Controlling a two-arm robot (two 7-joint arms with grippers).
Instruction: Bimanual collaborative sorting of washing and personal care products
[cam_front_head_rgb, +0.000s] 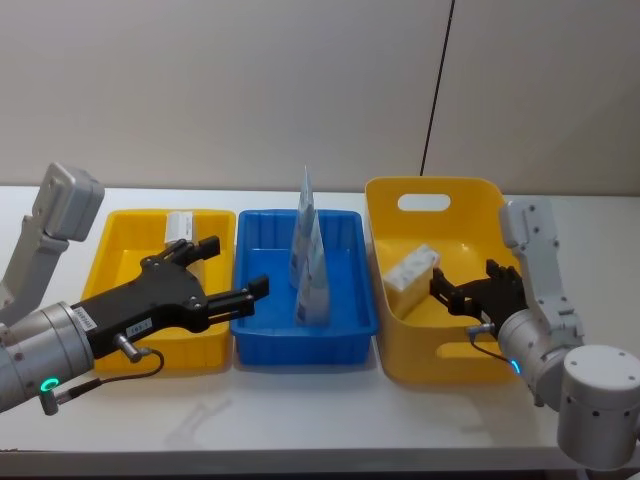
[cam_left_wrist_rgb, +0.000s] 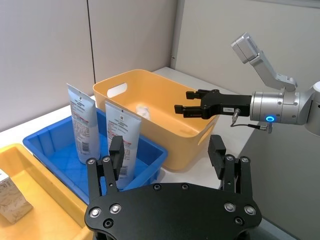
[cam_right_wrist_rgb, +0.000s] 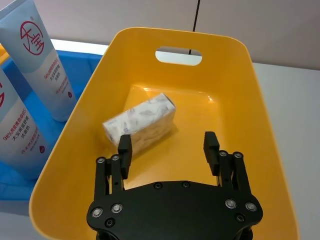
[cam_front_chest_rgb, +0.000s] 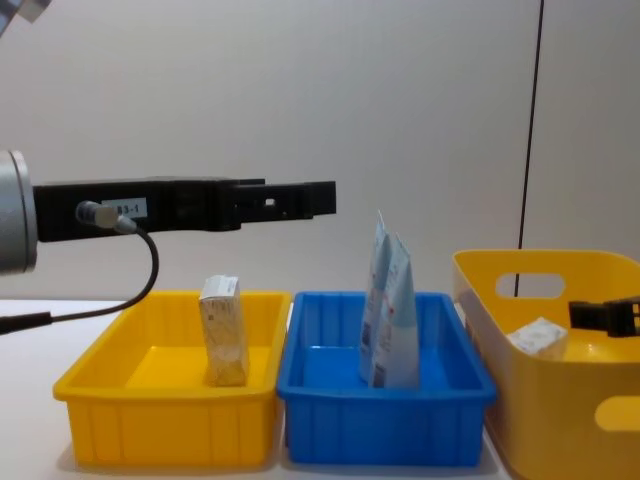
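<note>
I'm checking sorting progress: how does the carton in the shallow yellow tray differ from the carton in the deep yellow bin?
The tray carton stands upright on end in the shallow tray; the bin carton lies on its side, slanted, in the deep bin. The right gripper, open, reaches into the bin at the bin carton; the left gripper, open, is high above the tray carton. Both are whitish with grey leaf print.
</note>
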